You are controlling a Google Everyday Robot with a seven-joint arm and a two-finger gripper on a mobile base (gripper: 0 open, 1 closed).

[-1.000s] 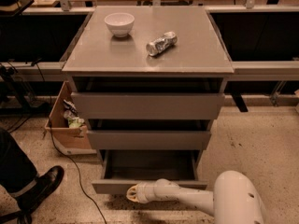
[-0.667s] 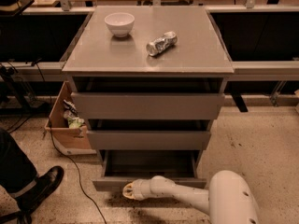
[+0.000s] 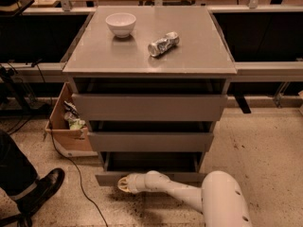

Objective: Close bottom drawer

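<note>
The grey cabinet [image 3: 150, 65] has three drawers. The bottom drawer [image 3: 147, 176] is the lowest one, plain grey with a flat front, and stands pulled out a short way, with a dark gap [image 3: 151, 161] above its tray. My white arm [image 3: 189, 195] reaches in from the lower right along the floor. My gripper [image 3: 124, 184] is at the drawer's front face, left of centre, against or just before its lower edge. The middle drawer [image 3: 150, 141] and top drawer [image 3: 149, 107] also stand slightly out.
A white bowl [image 3: 120, 23] and a crushed silver can [image 3: 163, 43] lie on the cabinet top. A cardboard box [image 3: 68, 126] with litter stands left of the cabinet. A person's black shoe [image 3: 40, 189] and a cable [image 3: 78, 178] are on the floor at left.
The bottom drawer has gone in somewhat; its open gap is shallower. My gripper has followed it toward the cabinet, still at the drawer front.
</note>
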